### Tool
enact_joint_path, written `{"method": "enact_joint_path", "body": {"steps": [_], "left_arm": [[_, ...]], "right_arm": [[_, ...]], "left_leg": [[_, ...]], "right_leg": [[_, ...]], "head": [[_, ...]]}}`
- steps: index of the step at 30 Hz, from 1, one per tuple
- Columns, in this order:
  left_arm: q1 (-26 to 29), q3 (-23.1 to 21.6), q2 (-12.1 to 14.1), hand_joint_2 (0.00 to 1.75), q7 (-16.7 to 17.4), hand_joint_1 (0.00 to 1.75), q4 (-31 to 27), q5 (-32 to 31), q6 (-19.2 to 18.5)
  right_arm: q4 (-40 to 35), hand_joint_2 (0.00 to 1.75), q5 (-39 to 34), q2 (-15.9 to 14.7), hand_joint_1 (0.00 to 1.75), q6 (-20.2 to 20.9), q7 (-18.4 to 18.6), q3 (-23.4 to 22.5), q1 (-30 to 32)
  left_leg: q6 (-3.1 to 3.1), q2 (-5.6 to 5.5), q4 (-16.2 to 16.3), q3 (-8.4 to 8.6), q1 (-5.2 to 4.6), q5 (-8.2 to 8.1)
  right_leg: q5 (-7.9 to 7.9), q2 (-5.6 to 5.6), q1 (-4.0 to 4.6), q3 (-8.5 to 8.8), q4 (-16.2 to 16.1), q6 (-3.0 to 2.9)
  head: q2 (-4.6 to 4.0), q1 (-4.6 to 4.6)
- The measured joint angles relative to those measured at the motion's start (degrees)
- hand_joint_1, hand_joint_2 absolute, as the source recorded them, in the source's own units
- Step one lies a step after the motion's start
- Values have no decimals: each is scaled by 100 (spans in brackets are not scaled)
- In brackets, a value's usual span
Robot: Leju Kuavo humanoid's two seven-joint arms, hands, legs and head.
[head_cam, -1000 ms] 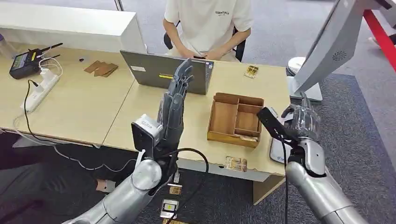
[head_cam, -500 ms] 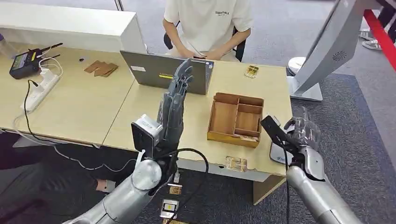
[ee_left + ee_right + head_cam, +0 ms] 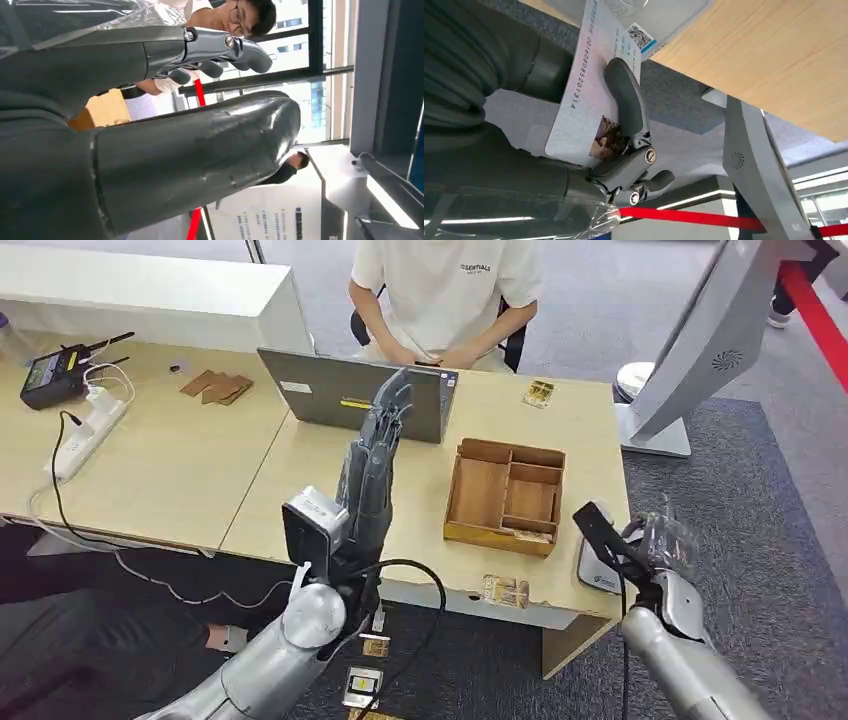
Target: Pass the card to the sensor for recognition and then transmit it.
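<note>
In the right wrist view my right hand (image 3: 624, 150) pinches a white card (image 3: 589, 95) with a printed number and a small photo, a thumb on one face and a finger (image 3: 626, 100) on the other. The card hangs just off the pale sensor pad (image 3: 644, 15), which carries a QR label. From the head view the right hand (image 3: 665, 545) hovers at the desk's front right corner, beside the sensor pad (image 3: 597, 575). My left hand (image 3: 372, 465) is raised upright over the desk, fingers straight and holding nothing.
A wooden divided tray (image 3: 495, 536) sits left of the sensor. Behind it stand a laptop (image 3: 350, 395) and a seated person (image 3: 445, 290). A grey slanted stand (image 3: 690, 350) rises at the right. A loose card (image 3: 505, 590) lies on the desk's front edge.
My right hand with the card has dropped and drawn back from beside the tray to the desk's front right corner. The left arm has stayed still.
</note>
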Motion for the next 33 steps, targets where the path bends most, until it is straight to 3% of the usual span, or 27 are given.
{"method": "enact_joint_path", "body": {"steps": [30,33], "left_arm": [[19,-2,74,0,68,0,-31,-17,190],[29,-4,81,0,81,0,-33,-20,195]], "right_arm": [[369,175,-63,348,175,-7,-293,11,72],[407,175,-55,461,175,-159,-356,13,12]], "left_leg": [[0,0,0,1,1,1],[0,1,0,1,1,1]], "right_leg": [[0,0,1,3,0,0],[0,0,1,3,1,0]], "head": [[0,0],[0,0]]}}
